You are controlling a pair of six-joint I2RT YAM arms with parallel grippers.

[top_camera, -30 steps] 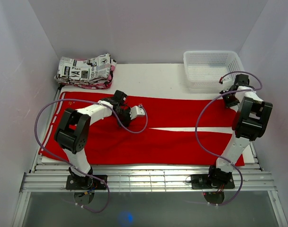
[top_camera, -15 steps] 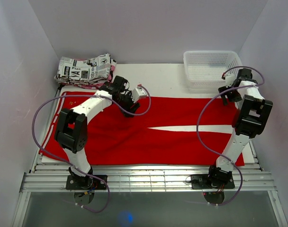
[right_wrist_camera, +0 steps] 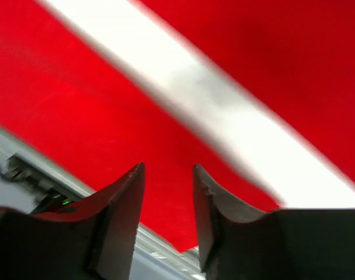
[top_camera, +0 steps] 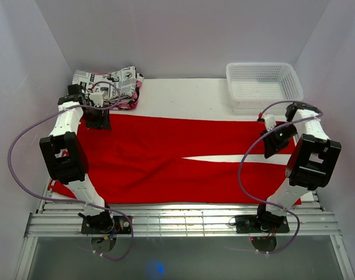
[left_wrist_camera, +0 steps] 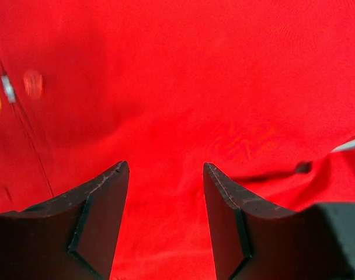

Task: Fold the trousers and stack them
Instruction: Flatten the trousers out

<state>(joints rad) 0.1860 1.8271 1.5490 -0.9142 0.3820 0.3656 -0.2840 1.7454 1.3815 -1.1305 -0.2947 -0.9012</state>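
The bright red fabric trousers (top_camera: 166, 157) lie flat across the white table (top_camera: 189, 96), long axis left to right. Our left gripper (top_camera: 97, 119) hovers over the far-left waist corner, jaws apart and empty. Our right gripper (top_camera: 275, 140) hangs over the far leg near the right edge, jaws parted, holding nothing.

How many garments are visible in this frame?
2: the red trousers spread flat across the centre, and a folded newspaper-print garment at the far left corner. Pink edges beneath it suggest more may be hidden in that pile.
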